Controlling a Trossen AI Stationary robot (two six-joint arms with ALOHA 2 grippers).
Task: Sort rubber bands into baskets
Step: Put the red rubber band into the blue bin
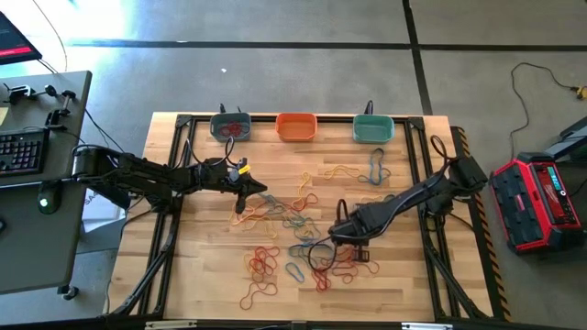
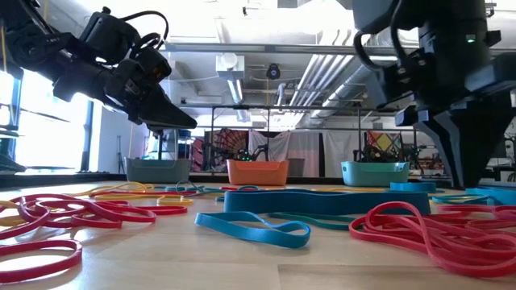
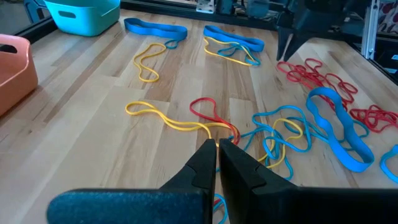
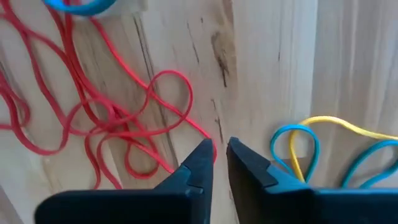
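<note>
Many red, yellow and blue rubber bands (image 1: 292, 225) lie loose on the wooden table's middle and near part. Three baskets stand along the far edge: grey-blue (image 1: 230, 126) with red bands inside, orange (image 1: 296, 126) and teal (image 1: 373, 128). My left gripper (image 3: 217, 149) is shut, holds nothing, and hovers above a yellow and red tangle (image 3: 208, 124) left of the middle. My right gripper (image 4: 219, 149) points down with a narrow gap between its fingertips, low over the table at the edge of a red band cluster (image 4: 112, 118). A blue and yellow pair (image 4: 311, 152) lies beside it. My right gripper comes from above, pointing down. One fingertip (image 4: 204, 154) stands right at the end of a strand of the red band (image 4: 200, 129), which lies flat on the wood. I cannot tell whether it touches the strand. Bare wood shows between the fingers.
Black cables (image 1: 183, 156) run along the table's frame on both sides. A desk with a keyboard (image 1: 20, 151) stands off the left edge, and a red case (image 1: 541, 202) off the right. A wide blue band (image 2: 322, 201) lies in the middle.
</note>
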